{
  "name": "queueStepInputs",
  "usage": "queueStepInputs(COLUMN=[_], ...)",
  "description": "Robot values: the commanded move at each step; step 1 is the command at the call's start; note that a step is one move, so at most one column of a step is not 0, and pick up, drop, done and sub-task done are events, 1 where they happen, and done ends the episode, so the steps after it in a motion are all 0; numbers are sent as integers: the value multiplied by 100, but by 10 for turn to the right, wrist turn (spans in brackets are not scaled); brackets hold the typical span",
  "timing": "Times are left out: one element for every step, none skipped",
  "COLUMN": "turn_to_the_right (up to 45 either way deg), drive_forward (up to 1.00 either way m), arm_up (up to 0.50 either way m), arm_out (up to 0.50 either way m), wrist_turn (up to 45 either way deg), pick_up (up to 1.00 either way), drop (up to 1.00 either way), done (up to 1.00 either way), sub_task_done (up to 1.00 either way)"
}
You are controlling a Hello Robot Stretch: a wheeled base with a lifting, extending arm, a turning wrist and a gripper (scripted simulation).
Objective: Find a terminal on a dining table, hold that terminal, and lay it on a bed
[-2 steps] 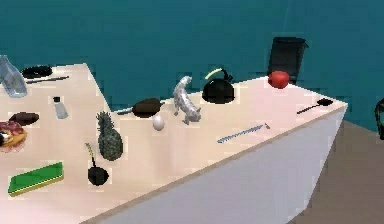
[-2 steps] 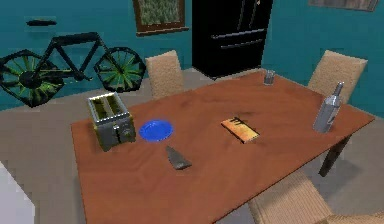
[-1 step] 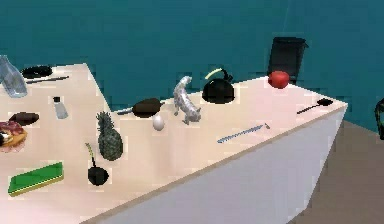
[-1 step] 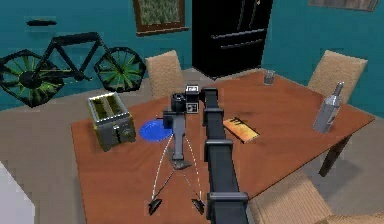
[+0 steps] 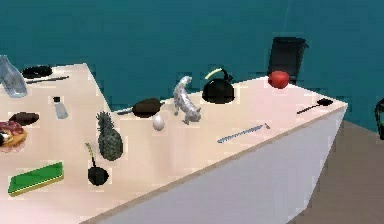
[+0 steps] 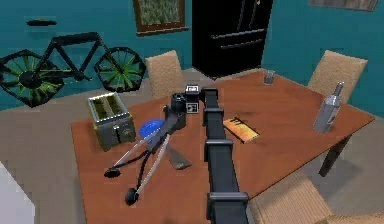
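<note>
dining table point(image 6: 300, 110): crowded; the arm point(image 6: 222, 165) reaches across it, so a sweep could shove things off.
toaster point(image 6: 108, 122): near the gripper point(image 6: 135, 168); a sideways move could knock it.
bottle point(image 6: 328, 108): tall, near the table edge; likely tips if the base bumps the table.
terminal: can't pick it out. A flat orange item point(image 6: 240, 130) lies just right of the arm, apart from the gripper.
gripper: tabletop things behind it, so I can't tell whether it holds anything.

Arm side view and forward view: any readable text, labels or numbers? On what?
No text can be read.
Orange flat item: dark cover marks, too small to read.
Green book: no legible print.
White squares at the arm's end: black marks, not letters.
</note>
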Motion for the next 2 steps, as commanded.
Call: queueStepInputs(turn_to_the_right=[0,0], drive_forward=[0,0], arm_up=[0,0], arm_out=[0,0], wrist_turn=[450,450], pick_up=[0,0], drop=[0,0], done=[0,0], sub_task_done=[0,0])
